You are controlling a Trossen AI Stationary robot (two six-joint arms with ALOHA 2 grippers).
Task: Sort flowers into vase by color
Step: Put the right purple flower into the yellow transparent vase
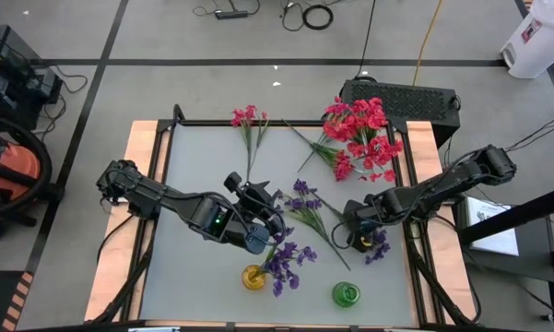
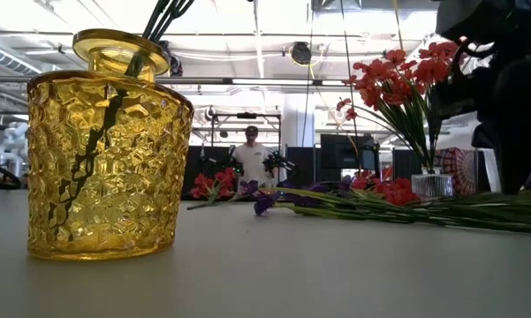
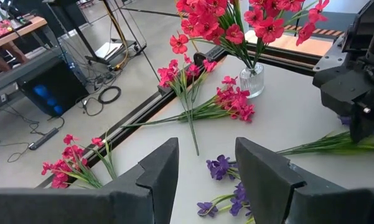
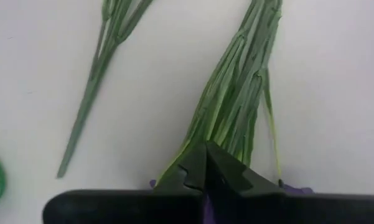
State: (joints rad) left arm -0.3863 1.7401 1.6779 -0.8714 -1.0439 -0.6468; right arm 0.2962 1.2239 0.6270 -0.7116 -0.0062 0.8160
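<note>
My right gripper (image 1: 358, 237) points down at the table's right side and is shut above a purple flower sprig (image 4: 236, 106) that lies on the white table. My left gripper (image 3: 205, 180) hangs open above the table's middle (image 1: 263, 205) with nothing between its fingers. More purple sprigs (image 1: 304, 198) lie between the two arms. A yellow glass vase (image 1: 253, 277) near the front edge has purple flowers standing in it. A green vase (image 1: 346, 294) stands to its right. Pink sprigs (image 1: 249, 120) lie at the far edge. A loose red sprig (image 1: 336, 164) lies near the red bouquet. My right gripper's two closed fingertips are over the sprig's bundle of green stems and leaves (image 4: 218, 140), close to the purple blossoms (image 4: 292, 186). The fingers come from above, pointing steeply down. The sprig lies flat on the table, its stems running away from the fingers.
A clear glass vase (image 3: 252, 81) full of red flowers (image 1: 364, 124) stands at the far right corner. A single green stem (image 4: 90, 93) lies beside the sprig under my right gripper. A black box (image 1: 396, 94) sits behind the table. A person (image 2: 252, 159) stands far back in the room.
</note>
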